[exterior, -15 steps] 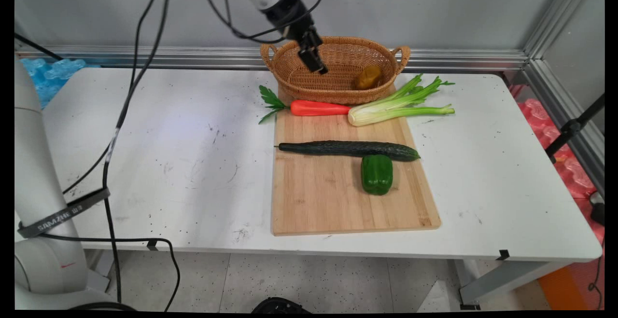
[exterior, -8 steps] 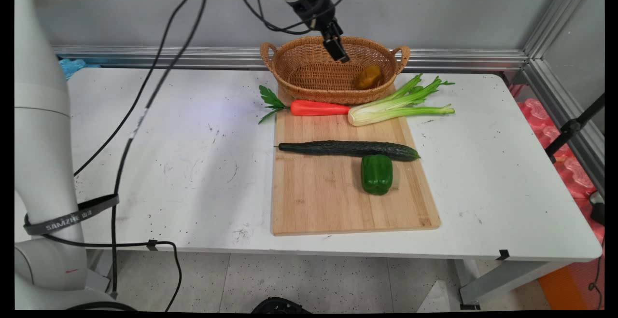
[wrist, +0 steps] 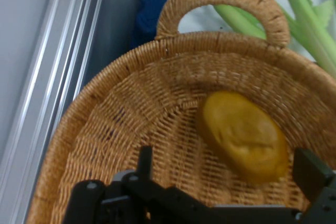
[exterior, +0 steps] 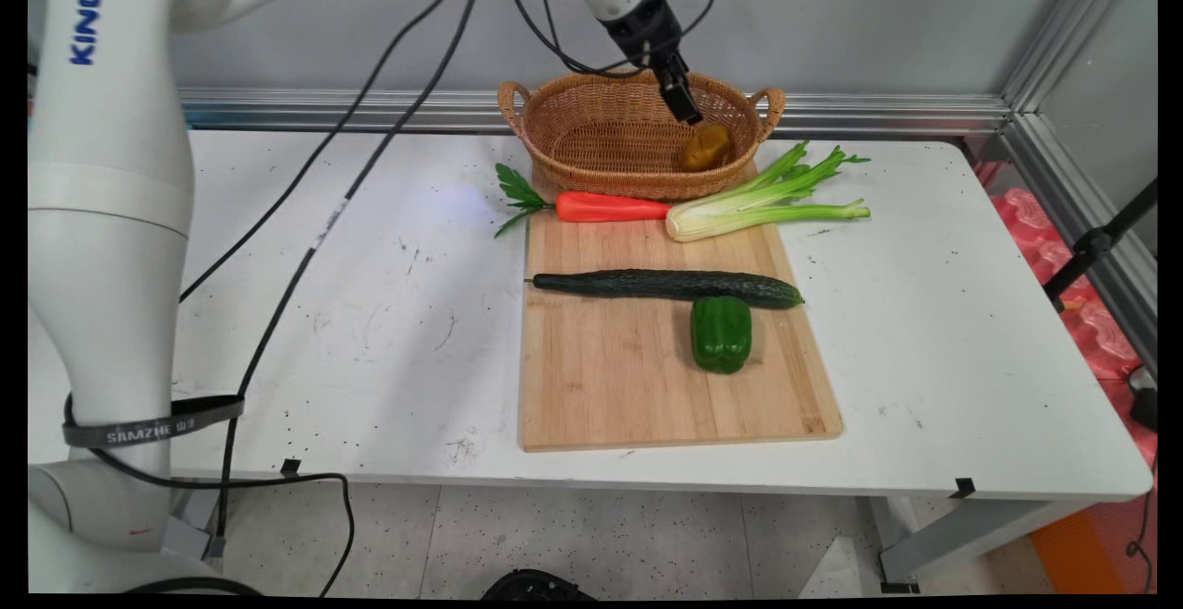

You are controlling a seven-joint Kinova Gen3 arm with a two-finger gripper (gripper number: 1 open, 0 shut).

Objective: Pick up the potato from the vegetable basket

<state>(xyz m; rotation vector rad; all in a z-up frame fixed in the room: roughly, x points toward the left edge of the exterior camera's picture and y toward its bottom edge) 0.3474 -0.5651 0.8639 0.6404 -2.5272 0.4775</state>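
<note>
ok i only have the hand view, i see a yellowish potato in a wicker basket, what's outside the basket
observer: a wooden cutting board lies on the table, its far end right at the basket.
operator: anything on it
observer: a dark cucumber lies across it, with a green pepper right beside it on the near side.
operator: and closer to the basket
observer: an orange carrot lies along the basket's front wall, end to end with the celery.

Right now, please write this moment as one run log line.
end effector: open | over basket | nearest: potato | holding: nothing
</note>
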